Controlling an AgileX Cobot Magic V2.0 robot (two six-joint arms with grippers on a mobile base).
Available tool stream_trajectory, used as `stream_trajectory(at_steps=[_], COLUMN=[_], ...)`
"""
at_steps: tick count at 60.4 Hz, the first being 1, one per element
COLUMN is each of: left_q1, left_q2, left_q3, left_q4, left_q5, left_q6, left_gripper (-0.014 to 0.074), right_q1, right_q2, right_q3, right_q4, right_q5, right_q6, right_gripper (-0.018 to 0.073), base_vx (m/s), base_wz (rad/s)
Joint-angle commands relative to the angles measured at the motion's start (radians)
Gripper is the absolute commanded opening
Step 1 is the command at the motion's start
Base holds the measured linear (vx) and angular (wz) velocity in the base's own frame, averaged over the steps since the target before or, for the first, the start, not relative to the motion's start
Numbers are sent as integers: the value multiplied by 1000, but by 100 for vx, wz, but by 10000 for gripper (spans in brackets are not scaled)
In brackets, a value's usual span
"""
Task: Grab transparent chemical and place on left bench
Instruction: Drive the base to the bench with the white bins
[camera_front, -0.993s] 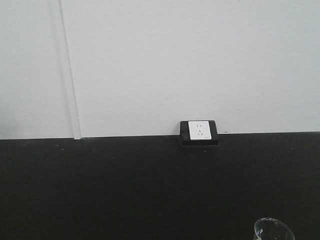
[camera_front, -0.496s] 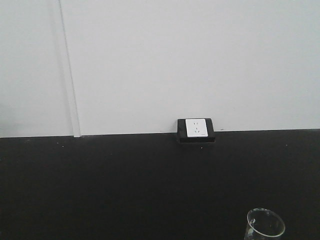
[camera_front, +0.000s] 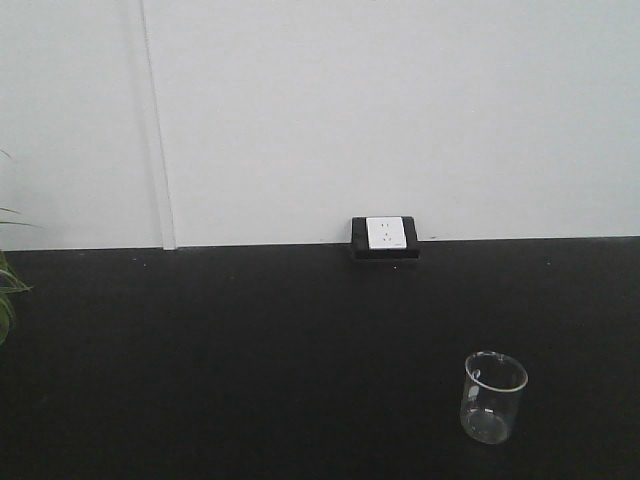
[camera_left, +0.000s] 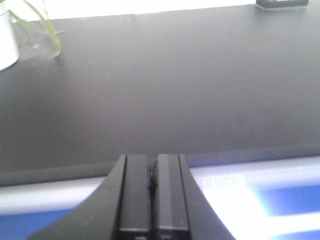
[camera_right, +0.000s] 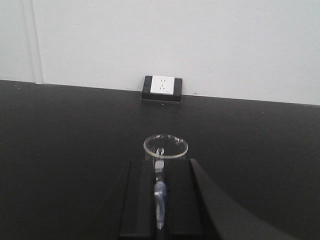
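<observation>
The transparent chemical (camera_front: 493, 397) is a small clear glass beaker standing upright on a black worktop (camera_front: 250, 350), toward the front right. In the right wrist view the beaker (camera_right: 165, 148) stands well beyond the tips of my right gripper (camera_right: 160, 162). That gripper's fingers are shut with only a thin slit between them and hold nothing. My left gripper (camera_left: 152, 157) is shut and empty, hovering short of the near edge of the worktop (camera_left: 160, 90). Neither gripper shows in the front view. The left bench is out of view.
A white socket in a black housing (camera_front: 385, 236) sits where the worktop meets the white wall, also seen from the right wrist as the socket (camera_right: 162, 87). Green plant leaves (camera_front: 8, 290) poke in at the far left; their white pot (camera_left: 6, 37) stands at the worktop's back left.
The front view has pulled back and shifted: the beaker, cut off at the bottom edge before, now shows whole and higher in the frame. Plant leaves have come into view at the left.
</observation>
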Motion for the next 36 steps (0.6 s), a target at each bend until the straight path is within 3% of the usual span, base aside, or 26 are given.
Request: stream_trajectory(at_steps=[1,36], left_q1=[-2,-2], left_q2=[-19,-19], left_q3=[16,16], left_q4=[-1,-1], left_q5=[-78,-78], left_q6=[-8,-8], left_gripper=[-3,-3], right_q1=[-5,-5], right_q2=[3,3], right_q3=[-29,-29], right_q4=[10,10], right_q5=[-51,-51], right_q6=[2,2], right_gripper=[139,139], base_vx=[-34,-40], base_wz=[4,4])
